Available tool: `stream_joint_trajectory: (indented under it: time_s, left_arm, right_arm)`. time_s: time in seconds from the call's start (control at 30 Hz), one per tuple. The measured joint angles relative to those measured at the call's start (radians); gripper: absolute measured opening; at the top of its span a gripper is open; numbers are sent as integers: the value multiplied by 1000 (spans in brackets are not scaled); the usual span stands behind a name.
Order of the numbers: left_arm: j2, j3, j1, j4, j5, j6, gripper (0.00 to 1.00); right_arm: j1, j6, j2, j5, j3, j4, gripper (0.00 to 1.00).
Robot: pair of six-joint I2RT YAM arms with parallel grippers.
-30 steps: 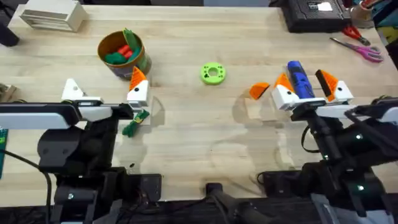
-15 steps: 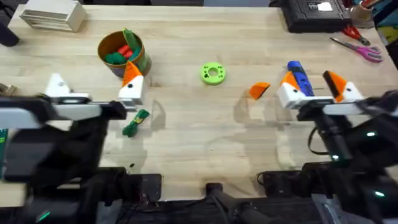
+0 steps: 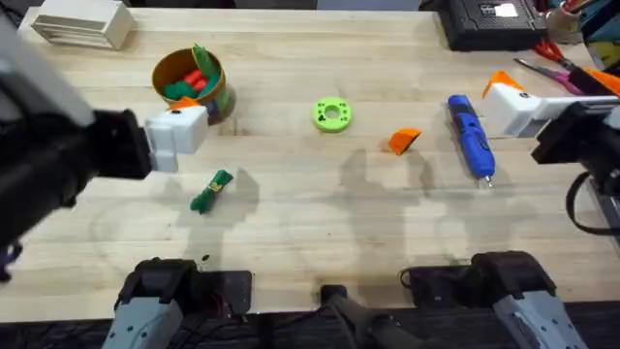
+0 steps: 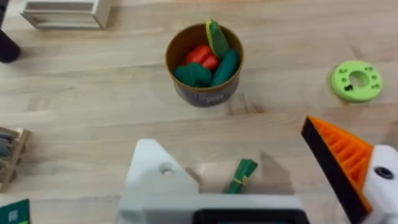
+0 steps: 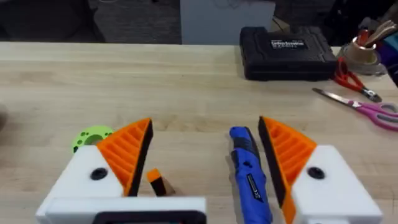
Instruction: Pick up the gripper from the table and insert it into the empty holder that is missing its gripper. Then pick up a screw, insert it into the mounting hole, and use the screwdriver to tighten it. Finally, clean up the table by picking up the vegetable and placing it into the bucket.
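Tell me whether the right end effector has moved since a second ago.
Yes. The right end effector has pulled off the screwdriver, going right and farther up the table toward the scissors.

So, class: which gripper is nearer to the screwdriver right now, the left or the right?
Right. The right gripper hangs open just beside the screwdriver, on its outer side. The left gripper is across the table, near the bucket and vegetable.

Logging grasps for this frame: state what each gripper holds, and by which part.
Nothing is held. The left gripper and right gripper are both open and empty, above the table.
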Motion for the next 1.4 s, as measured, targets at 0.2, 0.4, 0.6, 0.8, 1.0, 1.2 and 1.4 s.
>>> stream_joint_trajectory:
  time_s: [0.2,0.4,0.6,0.8,1.0,1.2,1.4]
  left_arm:
    - [111,10,0,-137,35,5,987]
    - [172,10,0,-194,67,8,255]
    - [185,9,0,-158,137,44,548]
    - [185,8,0,59,365,60,985]
    - [187,8,-1,266,554,65,985]
    - [198,8,-1,184,636,1,987]
    - [200,8,-1,119,633,-60,987]
  right_arm:
    - [0,-4,7,3,1,-16,990]
    - [0,-5,7,3,1,-75,990]
    - [0,-7,7,3,1,-78,990]
    - [0,-7,7,3,0,-78,990]
    - [0,-7,7,3,0,-79,990]
    - [0,-7,7,3,0,-79,990]
    - [0,-7,7,3,1,-79,990]
